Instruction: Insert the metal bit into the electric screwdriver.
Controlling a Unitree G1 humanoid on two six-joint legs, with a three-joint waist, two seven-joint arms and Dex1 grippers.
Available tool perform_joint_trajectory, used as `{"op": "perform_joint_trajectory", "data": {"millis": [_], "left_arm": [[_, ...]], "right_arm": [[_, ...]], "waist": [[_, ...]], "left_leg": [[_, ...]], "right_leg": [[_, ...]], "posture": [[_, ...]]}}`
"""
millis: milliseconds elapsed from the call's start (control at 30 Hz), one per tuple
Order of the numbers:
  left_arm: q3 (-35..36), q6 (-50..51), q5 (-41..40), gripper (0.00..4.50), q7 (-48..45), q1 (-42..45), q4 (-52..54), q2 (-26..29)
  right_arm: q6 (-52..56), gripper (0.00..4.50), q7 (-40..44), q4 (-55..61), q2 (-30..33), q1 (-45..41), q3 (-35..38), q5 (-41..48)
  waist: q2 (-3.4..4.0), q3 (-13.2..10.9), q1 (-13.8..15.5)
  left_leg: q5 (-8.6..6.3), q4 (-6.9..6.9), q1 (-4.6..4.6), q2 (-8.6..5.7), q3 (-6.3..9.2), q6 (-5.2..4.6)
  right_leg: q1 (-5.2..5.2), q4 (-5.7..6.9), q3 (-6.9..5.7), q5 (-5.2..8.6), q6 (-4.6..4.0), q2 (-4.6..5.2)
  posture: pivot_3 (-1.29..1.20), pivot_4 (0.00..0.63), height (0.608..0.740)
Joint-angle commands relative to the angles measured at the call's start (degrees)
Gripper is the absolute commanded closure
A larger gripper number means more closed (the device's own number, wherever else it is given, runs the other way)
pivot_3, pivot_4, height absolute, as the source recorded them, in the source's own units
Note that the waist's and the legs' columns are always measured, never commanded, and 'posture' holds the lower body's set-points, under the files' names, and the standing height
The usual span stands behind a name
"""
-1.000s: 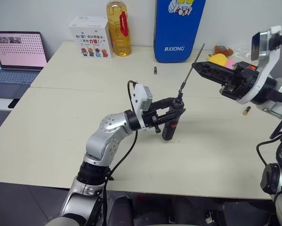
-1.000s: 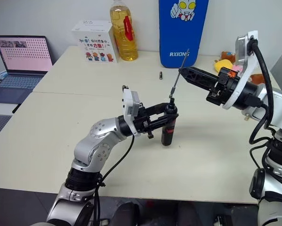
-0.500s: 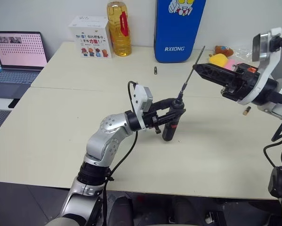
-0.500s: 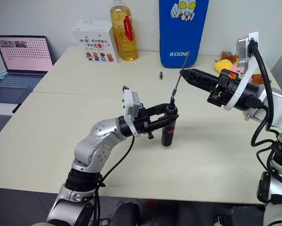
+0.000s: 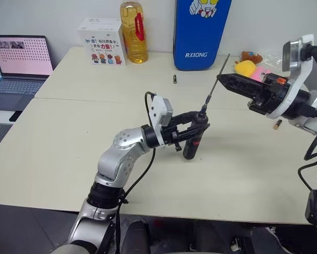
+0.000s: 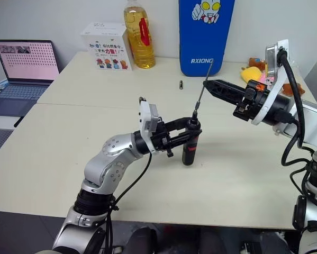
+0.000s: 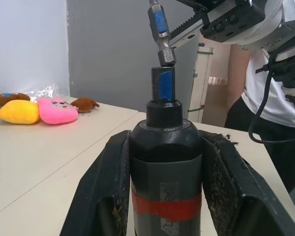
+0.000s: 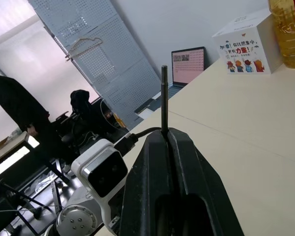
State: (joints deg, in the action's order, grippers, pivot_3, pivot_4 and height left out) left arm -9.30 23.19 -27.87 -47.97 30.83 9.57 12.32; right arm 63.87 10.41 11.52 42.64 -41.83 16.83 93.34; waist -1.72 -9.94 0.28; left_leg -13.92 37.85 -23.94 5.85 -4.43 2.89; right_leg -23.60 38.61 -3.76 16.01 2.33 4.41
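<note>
Table (image 5: 68, 153), cream-coloured, carries the work, with the left gripper (image 5: 196, 123) closed around the electric screwdriver (image 5: 192, 138) — its two black fingers (image 7: 104, 196) press on either side of the dark body just above the red band, holding it upright with the nose up and its base above the tabletop. Just beyond those jaws, the right gripper (image 6: 208, 84) is clamped tight on the metal bit (image 6: 201, 94), pinching the thin rod near its upper part so a short length sticks out past the fingertips. The bit slants down from the right jaws to the left ones — its lower end sits right at the screwdriver's nose.
</note>
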Motion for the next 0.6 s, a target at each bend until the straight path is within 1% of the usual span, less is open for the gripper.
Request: {"op": "perform_joint_trajectory", "data": {"millis": [33,600], "left_arm": [[0.3,-1.1,-1.0,2.83,0.1,0.8,3.8,-0.5],[0.0,-0.8,-1.1,2.83,0.0,0.6,4.1,-0.3]], "right_arm": [[-0.8,4.48,1.6,1.6,1.2,0.2,-0.1,-1.0],[-1.9,4.48,2.3,3.0,0.9,0.5,-0.8,-3.3]], "waist": [[0.00,0.0,0.0],[0.00,0.0,0.0]], "left_leg": [[0.00,0.00,0.00,0.00,0.00,0.00],[0.00,0.00,0.00,0.00,0.00,0.00]], "right_leg": [[0.00,0.00,0.00,0.00,0.00,0.00],[0.00,0.01,0.00,0.00,0.00,0.00]], "posture": [[0.00,0.150,0.740],[0.00,0.150,0.740]]}}
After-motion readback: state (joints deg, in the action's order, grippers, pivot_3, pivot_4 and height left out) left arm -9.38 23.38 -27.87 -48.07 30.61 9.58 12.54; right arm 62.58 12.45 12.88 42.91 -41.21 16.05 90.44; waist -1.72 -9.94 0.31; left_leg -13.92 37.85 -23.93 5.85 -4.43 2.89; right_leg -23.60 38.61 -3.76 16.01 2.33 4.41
